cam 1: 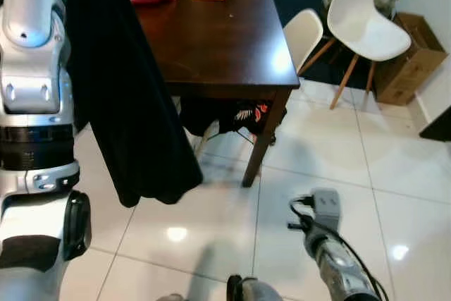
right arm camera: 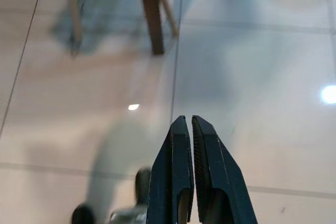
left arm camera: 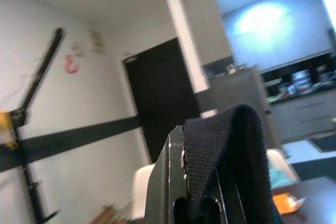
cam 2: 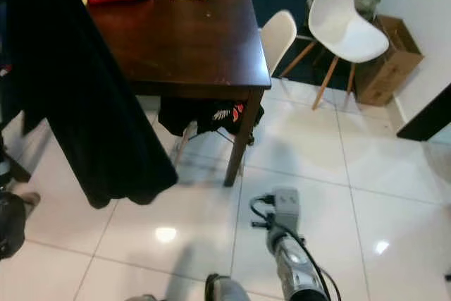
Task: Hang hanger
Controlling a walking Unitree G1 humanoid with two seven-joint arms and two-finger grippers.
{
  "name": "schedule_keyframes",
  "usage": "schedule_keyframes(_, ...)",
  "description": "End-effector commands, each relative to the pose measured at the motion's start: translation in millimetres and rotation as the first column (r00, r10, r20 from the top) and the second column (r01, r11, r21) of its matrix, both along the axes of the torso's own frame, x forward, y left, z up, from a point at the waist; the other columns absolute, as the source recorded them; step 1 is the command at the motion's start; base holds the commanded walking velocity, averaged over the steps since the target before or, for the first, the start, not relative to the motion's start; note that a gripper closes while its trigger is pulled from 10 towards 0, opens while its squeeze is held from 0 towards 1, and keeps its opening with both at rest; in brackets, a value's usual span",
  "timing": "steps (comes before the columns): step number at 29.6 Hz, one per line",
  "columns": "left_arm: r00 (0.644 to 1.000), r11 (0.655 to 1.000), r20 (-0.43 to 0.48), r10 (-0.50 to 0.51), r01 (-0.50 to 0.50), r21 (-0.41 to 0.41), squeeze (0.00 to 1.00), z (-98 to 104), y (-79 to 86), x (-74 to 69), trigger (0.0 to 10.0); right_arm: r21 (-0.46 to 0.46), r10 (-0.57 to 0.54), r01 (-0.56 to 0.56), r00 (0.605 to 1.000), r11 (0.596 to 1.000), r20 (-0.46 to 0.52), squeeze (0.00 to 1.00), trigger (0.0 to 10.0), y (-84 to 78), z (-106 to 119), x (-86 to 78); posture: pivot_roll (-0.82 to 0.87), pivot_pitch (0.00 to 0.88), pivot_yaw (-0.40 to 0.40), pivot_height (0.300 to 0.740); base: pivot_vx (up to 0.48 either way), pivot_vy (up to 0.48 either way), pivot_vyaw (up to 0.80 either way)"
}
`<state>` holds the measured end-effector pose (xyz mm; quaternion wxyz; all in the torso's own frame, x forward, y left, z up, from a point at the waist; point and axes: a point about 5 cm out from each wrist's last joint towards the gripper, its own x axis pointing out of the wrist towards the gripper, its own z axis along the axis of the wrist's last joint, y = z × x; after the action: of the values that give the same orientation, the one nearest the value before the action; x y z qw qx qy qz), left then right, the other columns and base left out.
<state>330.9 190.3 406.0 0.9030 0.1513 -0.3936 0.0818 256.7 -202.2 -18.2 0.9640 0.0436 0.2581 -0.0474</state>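
Fig. Robot standing at a dark wooden table (cam 1: 225,47) w/ a black garment (cam 1: 134,118) hanging from its raised left arm; the cloth drapes from approx. 11 o'clock of the head view down toward 9 o'clock, its hem clear of the tiled floor (cam 1: 394,174). In the left wrist view the left gripper (left arm camera: 210,182) points up and its fingers are clamped on a fold of the same black fabric (left arm camera: 226,145). The hanger itself cannot be made out; presumably it sits inside the garment, but the view is too close and blurred to confirm. The right gripper (right arm camera: 191,171) is moving at approx. 5 o'clock, fingers pressed together, holding nothing, aimed at the floor.

Risks, as judged from this pose:
- Grip is on cloth, not on a rigid part, so the fabric may slide through the fingers and the load drop.
- Long drape may snag the table corner or the white chair (cam 1: 366,19) at 1 o'clock if the robot turns.
- A dark rail-like stand (left arm camera: 31,108) shows against the wall in the wrist view; w/ the hook unseen, aligning it to any rail is uncertain, and a miss would let the garment fall.
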Motion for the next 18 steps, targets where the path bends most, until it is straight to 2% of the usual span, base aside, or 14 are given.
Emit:
schedule_keyframes(1,1.000,1.000,0.030,0.008,-0.008,-0.004,0.00,5.2,4.8,-4.2,10.0,0.023,-0.026,0.025,0.999,0.999,0.024,0.00,10.0,0.1,4.0,3.0,0.00,0.014,0.025,0.740,0.461,0.000,0.00)
schedule_keyframes(4,1.000,1.000,0.024,0.004,-0.004,-0.007,0.00,4.9,6.0,-2.0,10.0,0.043,-0.043,0.041,0.998,0.998,0.053,0.00,10.0,-0.4,9.2,7.2,-0.01,0.022,0.033,0.740,0.461,0.000,-0.75)
schedule_keyframes(6,1.000,1.000,0.015,-0.005,0.005,-0.011,0.00,4.1,5.8,0.9,10.0,0.080,-0.084,0.075,0.991,0.994,0.106,0.00,10.0,-2.4,18.5,15.7,-0.02,0.027,0.034,0.740,0.459,0.000,-0.73)
schedule_keyframes(18,1.000,1.000,0.005,-0.011,0.011,-0.006,0.00,2.7,3.4,1.3,10.0,0.048,-0.163,0.156,0.966,0.987,0.200,0.00,10.0,-14.6,31.5,28.2,-0.01,0.036,0.033,0.740,0.458,0.000,-0.73)
